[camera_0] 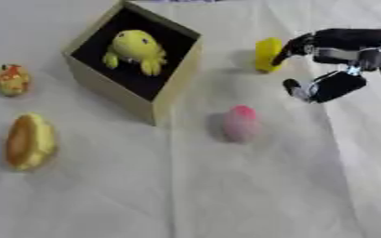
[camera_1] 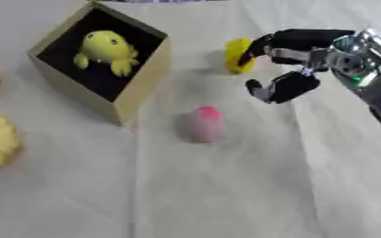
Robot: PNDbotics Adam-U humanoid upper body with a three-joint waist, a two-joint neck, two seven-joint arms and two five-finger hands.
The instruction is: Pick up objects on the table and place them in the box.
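Right robot hand [camera_1: 285, 65] spread, just right of upright yellow toy [camera_0: 268, 54]; toy beside box [camera_0: 171, 88]'s right wall.

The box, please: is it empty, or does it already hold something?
Not empty. The box is open at the top, and a yellow toy lies inside on its dark floor.
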